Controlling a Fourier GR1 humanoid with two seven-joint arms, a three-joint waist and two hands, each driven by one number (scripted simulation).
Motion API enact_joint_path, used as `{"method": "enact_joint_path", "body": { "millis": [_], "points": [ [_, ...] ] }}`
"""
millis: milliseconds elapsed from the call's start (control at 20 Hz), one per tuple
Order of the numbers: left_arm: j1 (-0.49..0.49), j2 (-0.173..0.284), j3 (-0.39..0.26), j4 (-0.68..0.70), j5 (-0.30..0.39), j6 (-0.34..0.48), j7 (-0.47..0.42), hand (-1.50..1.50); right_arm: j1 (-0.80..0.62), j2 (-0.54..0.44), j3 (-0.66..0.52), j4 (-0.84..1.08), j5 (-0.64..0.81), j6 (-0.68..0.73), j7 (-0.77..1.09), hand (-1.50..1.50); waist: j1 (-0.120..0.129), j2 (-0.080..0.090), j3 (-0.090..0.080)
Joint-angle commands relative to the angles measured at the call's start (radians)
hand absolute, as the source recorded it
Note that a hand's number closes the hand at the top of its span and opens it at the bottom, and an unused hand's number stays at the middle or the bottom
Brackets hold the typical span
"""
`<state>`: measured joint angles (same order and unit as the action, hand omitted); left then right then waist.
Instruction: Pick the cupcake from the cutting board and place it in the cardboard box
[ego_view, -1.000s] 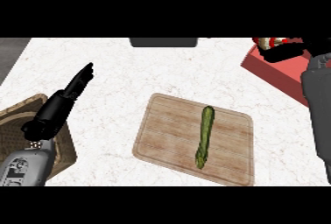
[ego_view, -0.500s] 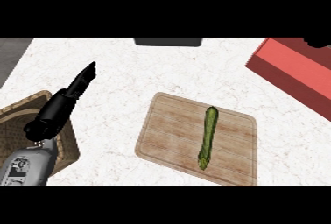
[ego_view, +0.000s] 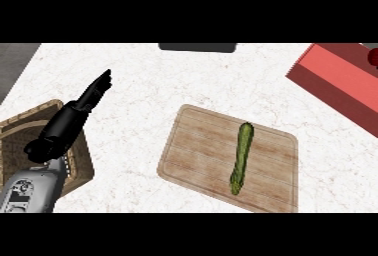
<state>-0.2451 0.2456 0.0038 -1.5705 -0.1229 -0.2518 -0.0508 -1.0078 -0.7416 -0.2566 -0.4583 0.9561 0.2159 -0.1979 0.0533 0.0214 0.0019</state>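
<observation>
The left hand (ego_view: 90, 96) has its fingers straight and pressed together, pointing up and away across the counter (ego_view: 148, 75) and holding nothing; it hangs over bare stone beside the brown box (ego_view: 21, 125), whose near side its grey forearm (ego_view: 29, 187) crosses. The right hand is nowhere in view, so nothing can be said of its fingers. That is the change: a second ago the right forearm stood at the right edge, with something red and white at its tip over the red box (ego_view: 336, 82); half a second ago only a dark scrap of it showed at the top, and now it is gone, while the left hand has not stirred. The cupcake is not on the cutting board (ego_view: 199, 150); only a long green stalk (ego_view: 242, 157) lies there, aslant. A small dark red bit (ego_view: 371, 57) at the right edge may be the cupcake, but I cannot tell. So the pick looks done and the carry is happening out of sight. The counter is pale speckled stone; the board is a rounded slab of light, streaked wood; the brown box is open-topped with thick, grainy walls; the red box is smooth and flat-sided.
</observation>
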Motion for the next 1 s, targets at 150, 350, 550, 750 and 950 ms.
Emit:
{"method": "enact_joint_path", "body": {
  "millis": [150,350,550,750,950],
  "points": [
    [0.018,-0.007,-0.011,0.001,-0.007,-0.007,-0.025,0.0,-0.002,-0.076,0.056,0.193,0.081,0.077,-0.08,1.5,0.018,0.008,0.001],
    [-0.017,-0.009,0.007,0.003,0.004,-0.002,0.0,0.0,-0.019,-0.109,0.069,0.228,0.077,0.176,-0.258,-1.5,0.008,0.005,0.002],
    [0.011,-0.02,-0.01,-0.004,-0.011,0.006,-0.008,0.0,-0.011,-0.105,-0.015,0.239,-0.006,0.127,-0.393,-1.5,0.007,0.006,0.004],
    [-0.003,-0.011,0.013,0.025,-0.001,0.005,-0.002,0.0,-0.093,-0.058,-0.267,0.281,-0.256,0.156,-0.378,-1.5,-0.009,0.0,0.006],
    [0.014,-0.02,0.004,0.016,-0.006,0.01,-0.013,0.0,-0.127,-0.12,-0.451,0.371,-0.429,0.22,-0.275,-1.5,-0.008,0.003,0.004]
  ]
}}
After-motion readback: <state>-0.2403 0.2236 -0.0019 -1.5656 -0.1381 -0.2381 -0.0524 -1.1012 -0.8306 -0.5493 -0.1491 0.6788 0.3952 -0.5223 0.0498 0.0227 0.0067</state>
